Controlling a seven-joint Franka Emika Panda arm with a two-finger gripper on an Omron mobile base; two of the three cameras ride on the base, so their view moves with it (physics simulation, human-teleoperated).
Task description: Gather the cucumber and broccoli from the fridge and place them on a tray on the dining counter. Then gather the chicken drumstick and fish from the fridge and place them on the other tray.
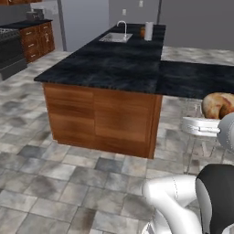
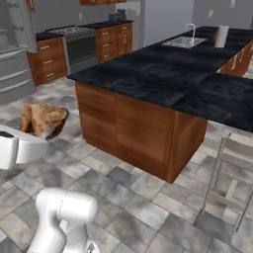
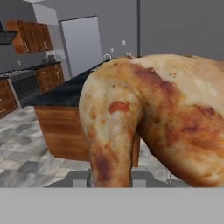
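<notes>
Black marbled dining counter (image 1: 137,68) on a brown wooden base, a sink with curved faucet (image 1: 117,35) set into its far end, a white cylinder (image 1: 148,31) standing just beside it, grey tiled floor (image 1: 55,183) below

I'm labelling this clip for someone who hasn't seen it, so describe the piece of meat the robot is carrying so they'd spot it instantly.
Start at the long black stone counter on its brown wooden base, then look down to the white robot arm over the grey tiled floor. At the arm's tip, the gripper is shut on the orange-brown roasted chicken drumstick, a lumpy, browned, tapered piece. It is the only food held off the ground.
</notes>
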